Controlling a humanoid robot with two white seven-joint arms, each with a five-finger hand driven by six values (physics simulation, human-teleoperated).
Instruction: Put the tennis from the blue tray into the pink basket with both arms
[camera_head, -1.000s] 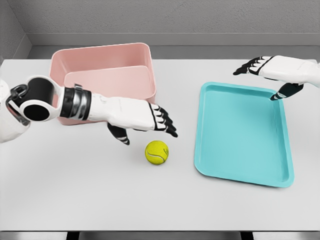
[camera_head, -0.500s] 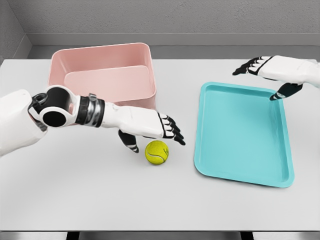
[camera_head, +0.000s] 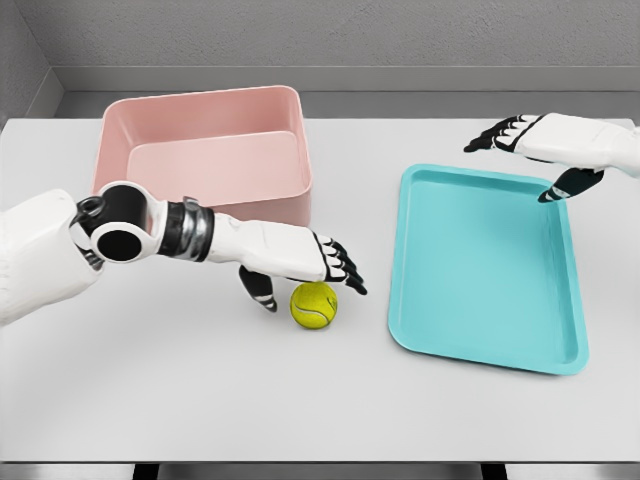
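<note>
Tennis ball (camera_head: 314, 305) on table — outside tray (camera_head: 487, 330) and basket (camera_head: 200, 105); both hands' fingers released.

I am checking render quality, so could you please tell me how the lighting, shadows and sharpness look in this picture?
Head view: even, soft light with no glare; only faint shadows under the tennis ball and the left robot hand; the blue tray and pink basket have crisp edges, with slight compression blur; no visible lens distortion.

Yellow-green tennis ball (camera_head: 314, 305), pink basket (camera_head: 205, 108), turquoise tray (camera_head: 480, 270), white-and-black robot hand (camera_head: 300, 262), white table (camera_head: 200, 390)
</note>
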